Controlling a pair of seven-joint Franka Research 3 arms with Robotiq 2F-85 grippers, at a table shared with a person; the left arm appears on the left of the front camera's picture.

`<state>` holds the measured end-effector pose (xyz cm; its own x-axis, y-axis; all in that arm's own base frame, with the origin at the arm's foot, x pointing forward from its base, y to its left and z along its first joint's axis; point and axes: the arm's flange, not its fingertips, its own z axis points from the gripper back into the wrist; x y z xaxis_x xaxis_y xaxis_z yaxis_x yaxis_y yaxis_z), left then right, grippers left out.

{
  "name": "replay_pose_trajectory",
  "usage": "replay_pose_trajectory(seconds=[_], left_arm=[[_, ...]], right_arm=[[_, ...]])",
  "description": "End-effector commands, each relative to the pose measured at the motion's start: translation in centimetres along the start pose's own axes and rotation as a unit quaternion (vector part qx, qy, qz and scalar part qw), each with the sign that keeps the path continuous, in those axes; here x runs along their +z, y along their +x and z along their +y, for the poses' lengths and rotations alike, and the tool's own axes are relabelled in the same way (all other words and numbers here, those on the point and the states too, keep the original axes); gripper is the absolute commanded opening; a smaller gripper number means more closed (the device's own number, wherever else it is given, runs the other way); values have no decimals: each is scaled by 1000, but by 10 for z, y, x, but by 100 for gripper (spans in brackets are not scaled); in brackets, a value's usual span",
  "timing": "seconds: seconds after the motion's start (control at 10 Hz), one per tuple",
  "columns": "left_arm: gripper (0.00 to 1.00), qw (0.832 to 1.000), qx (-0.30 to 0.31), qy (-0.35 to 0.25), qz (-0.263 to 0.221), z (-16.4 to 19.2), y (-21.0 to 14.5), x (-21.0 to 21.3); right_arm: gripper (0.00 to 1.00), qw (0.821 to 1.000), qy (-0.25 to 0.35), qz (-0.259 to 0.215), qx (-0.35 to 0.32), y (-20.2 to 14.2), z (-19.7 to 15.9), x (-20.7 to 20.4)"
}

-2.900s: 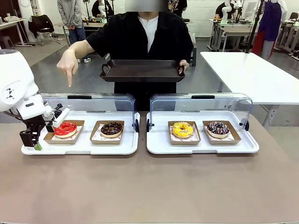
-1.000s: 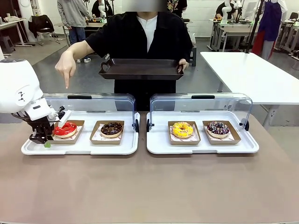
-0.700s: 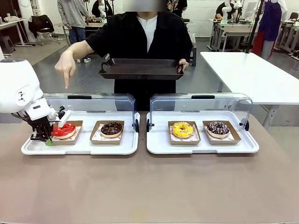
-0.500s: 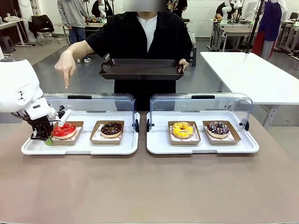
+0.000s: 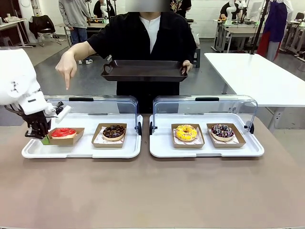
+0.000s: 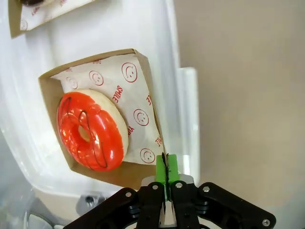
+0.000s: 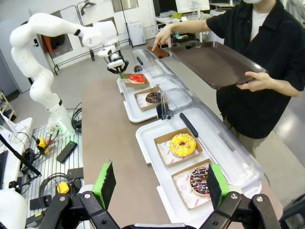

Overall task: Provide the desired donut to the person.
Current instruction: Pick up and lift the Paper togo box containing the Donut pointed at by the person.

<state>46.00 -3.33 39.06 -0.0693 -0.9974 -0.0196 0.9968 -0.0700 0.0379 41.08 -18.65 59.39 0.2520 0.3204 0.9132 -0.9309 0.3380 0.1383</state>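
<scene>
Front: my left pincer (image 5: pixel 44 139) clamps the box (image 5: pixel 67 139) by its rim, red donut (image 5: pixel 62 132) inside, at the left tray's (image 5: pixel 114 150) left end. The person (image 5: pixel 143 38) points downward above it.
Left wrist: pads (image 6: pixel 160 167) pinch cardboard; the paper (image 6: pixel 138 112) reads "SMILE".
Right wrist: my right pincer (image 7: pixel 159 183) gapes, empty.

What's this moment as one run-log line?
left gripper: shut on cardboard tray | red donut: in tray | right gripper: open | person: pointing

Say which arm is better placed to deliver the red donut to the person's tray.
Left: the left gripper is shut on the red donut's cardboard box; the right gripper is open, far down the table.
</scene>
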Motion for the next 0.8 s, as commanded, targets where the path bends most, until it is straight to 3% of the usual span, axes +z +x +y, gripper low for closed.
replay_pose_trajectory(seconds=[0.0, 0.4, 0.7], left_arm=[[0, 1000, -7, 13, 11, -36, 5, 50], [0, 998, -13, 43, 40, -98, 19, 125], [0, 997, -19, 65, 48, -124, 36, 167]], right_arm=[[100, 1000, -1, -4, 2, 0, 1, 0], [100, 1000, -1, -4, 2, 0, 1, 0], [100, 1000, -1, -4, 2, 0, 1, 0]])
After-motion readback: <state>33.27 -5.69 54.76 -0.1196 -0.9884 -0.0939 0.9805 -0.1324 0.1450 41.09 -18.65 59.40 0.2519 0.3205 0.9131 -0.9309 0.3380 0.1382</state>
